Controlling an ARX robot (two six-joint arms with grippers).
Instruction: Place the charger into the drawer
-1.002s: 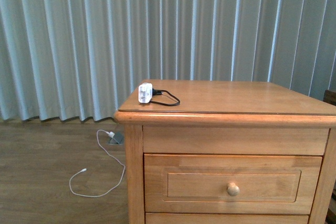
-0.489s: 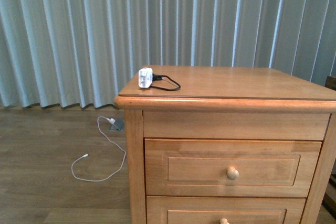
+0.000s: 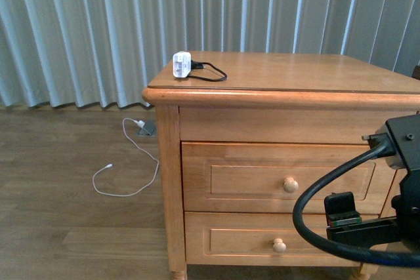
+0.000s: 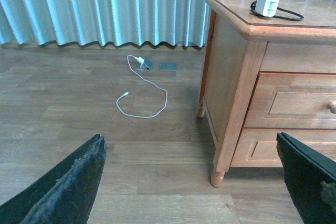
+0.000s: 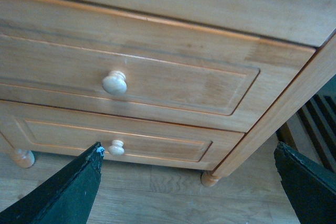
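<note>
The white boxy charger with its looped black cable lies on the nightstand top near the front left corner; it also shows in the left wrist view. The upper drawer is shut, its round knob showing; in the right wrist view the drawer and knob fill the upper part. My right gripper is open and empty, low in front of the nightstand's right side. My left gripper is open and empty above the floor, left of the nightstand.
A lower drawer with its own knob sits beneath. A long thin white cable lies on the wood floor left of the nightstand. Pale curtains hang behind. My right arm's black hose shows at lower right.
The view has sunk and tilted down, so more of the nightstand front and the lower drawer show. My right arm has come into view at lower right.
</note>
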